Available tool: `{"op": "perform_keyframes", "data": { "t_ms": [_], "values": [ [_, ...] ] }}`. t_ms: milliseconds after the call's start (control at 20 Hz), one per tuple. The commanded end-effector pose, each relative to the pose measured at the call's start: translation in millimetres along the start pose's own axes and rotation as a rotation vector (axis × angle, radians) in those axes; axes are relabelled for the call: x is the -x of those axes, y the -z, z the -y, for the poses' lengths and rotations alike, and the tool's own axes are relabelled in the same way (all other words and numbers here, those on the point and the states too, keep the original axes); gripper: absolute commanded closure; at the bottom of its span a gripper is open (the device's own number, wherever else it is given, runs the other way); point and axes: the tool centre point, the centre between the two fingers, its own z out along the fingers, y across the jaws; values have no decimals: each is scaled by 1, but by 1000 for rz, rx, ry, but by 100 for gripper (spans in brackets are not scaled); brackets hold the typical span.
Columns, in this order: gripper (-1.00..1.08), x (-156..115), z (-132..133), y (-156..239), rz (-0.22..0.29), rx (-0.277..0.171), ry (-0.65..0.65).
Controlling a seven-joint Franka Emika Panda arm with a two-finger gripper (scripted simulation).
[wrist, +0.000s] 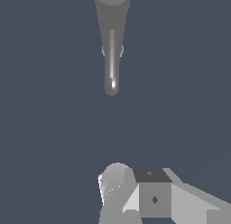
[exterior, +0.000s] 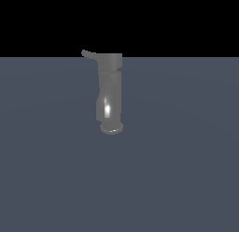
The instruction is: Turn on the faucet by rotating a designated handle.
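Observation:
The faucet (exterior: 110, 97) is a glossy dark-grey upright column with a bright highlight and a flared rounded end (exterior: 112, 128) low on it. Its blocky top (exterior: 112, 62) carries the handle (exterior: 88, 54), a short thin grey lever pointing to the exterior view's left. In the wrist view the faucet (wrist: 111, 47) appears as a tapering grey shaft with a shiny rounded tip. My gripper (wrist: 144, 193) shows only as white and grey blocks at the wrist view's edge, well apart from the faucet and touching nothing. Its jaws cannot be made out. The arm is not in the exterior view.
A flat dark blue-grey floor (exterior: 186, 170) spreads around the faucet, with black background beyond its far edge. No other objects show.

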Motion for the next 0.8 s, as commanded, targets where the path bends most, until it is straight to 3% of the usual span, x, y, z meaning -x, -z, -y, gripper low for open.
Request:
{"op": "perform_keyframes", "data": {
  "t_ms": [0, 750],
  "values": [
    [108, 0, 0, 0, 0, 0, 0],
    [108, -9, -6, 3, -33, 24, 4]
  ]
}}
